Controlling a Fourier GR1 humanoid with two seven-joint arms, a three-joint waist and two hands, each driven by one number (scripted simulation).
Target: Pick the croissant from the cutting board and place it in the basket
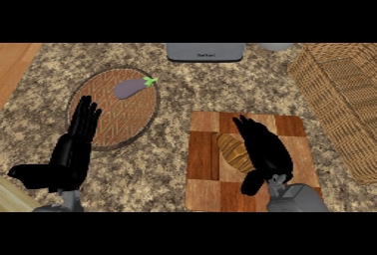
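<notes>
Head view: the right hand [267,155] is lying open, its fingers [249,130] stretched straight and pointing away from the robot. They are not curling round anything, and the thumb is sticking out toward the near edge. The croissant [230,152] is lying just left of those fingers and touching them, its right side hidden under the hand. Both are sitting on the checkered cutting board [205,191], which is spreading out beneath and to the left of the fingers. The wicker basket [340,94] is standing well to the right of the fingertips, apart from the board. The left hand [72,149] is resting open at the view's left, fingers up, its fingertips overlapping the rim of a round wooden board [129,117]. An eggplant [132,88] is lying on that board beyond those fingertips. A grey appliance [205,51] is sitting far ahead on the speckled counter [184,89].
</notes>
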